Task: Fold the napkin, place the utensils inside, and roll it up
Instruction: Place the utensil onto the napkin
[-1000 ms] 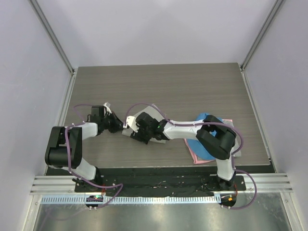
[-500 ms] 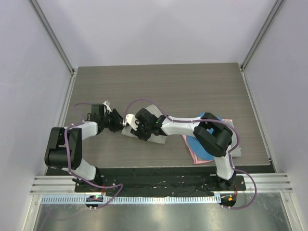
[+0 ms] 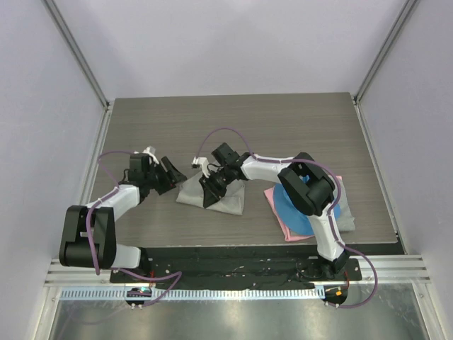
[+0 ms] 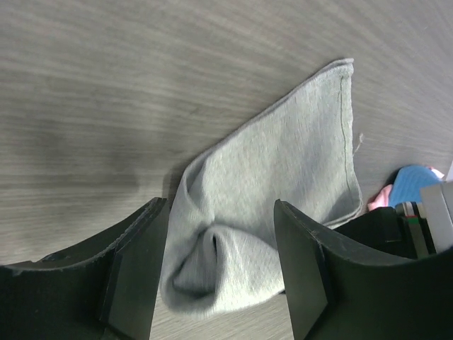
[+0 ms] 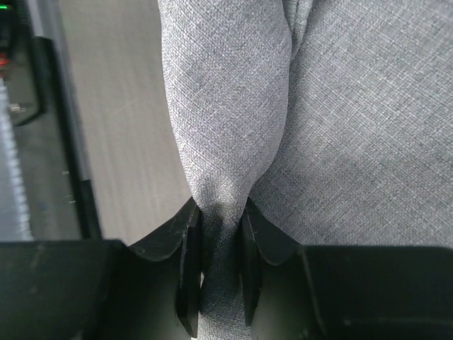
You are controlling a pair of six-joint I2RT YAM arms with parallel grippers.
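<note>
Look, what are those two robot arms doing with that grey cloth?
They are working on the grey napkin on the table. The right hand is pinching a bunched fold of it. The left hand is open, with the napkin's puffy end between its fingers. No spoon shows. A blue plate and a pink cloth lie to the right.
</note>
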